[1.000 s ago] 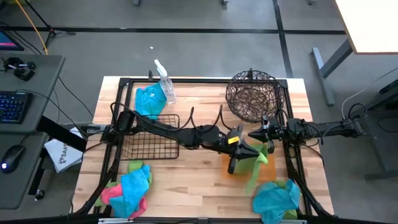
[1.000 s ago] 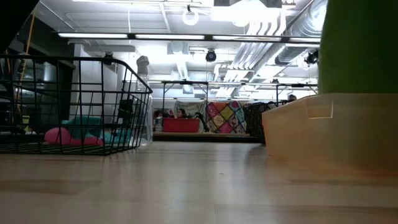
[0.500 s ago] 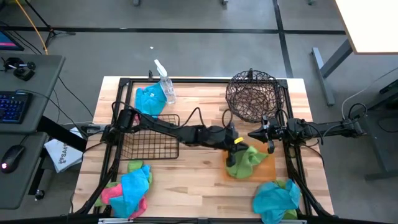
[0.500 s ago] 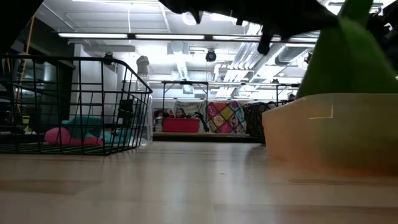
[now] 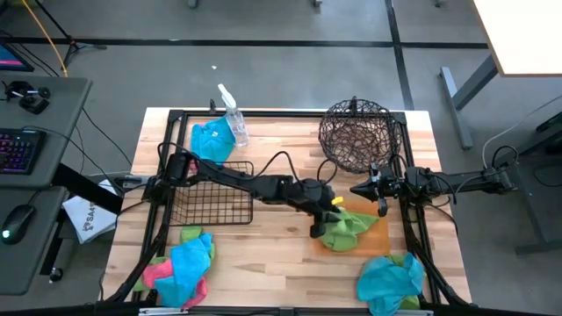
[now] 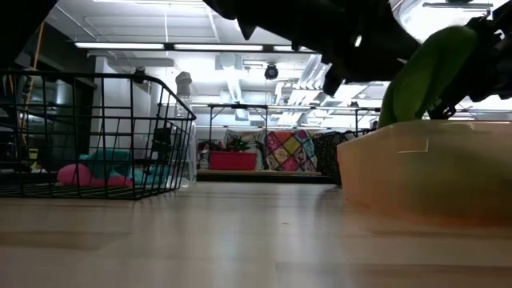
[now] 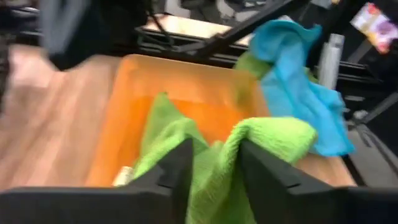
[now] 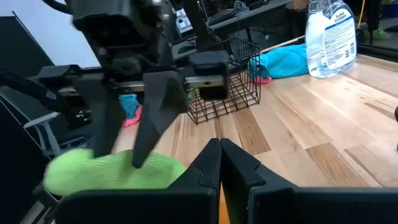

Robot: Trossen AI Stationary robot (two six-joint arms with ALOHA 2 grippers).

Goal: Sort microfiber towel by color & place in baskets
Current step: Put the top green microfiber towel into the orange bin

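The left gripper (image 5: pixel 318 226) hangs over the flat shallow orange rectangular tray (image 5: pixel 379 235), its two dark fingers (image 7: pixel 178 167) spread apart, with the crumpled lime-green microfiber towel (image 5: pixel 345 227) bunched between and under them; nothing is clamped. The towel lies in the tray, at about four o'clock from the table's middle, one fold draped toward the tray's wall. From table height only the tray's pale wall (image 6: pixel 424 168) and a green hump (image 6: pixel 420 76) above it show, and the arm is a dark shape across the top. The left arm reaches from nine o'clock across the square black wire-grid basket (image 5: pixel 211 191), bent down at the wrist. The right gripper (image 5: pixel 362 189) waits at three o'clock beside the round dark brown woven-wire bowl basket (image 5: pixel 356 133), fingers pressed together. Turquoise towels lie at eleven o'clock (image 5: pixel 209 142) and five o'clock (image 5: pixel 389 281); a turquoise, pink and green heap (image 5: pixel 181 264) sits at seven o'clock.
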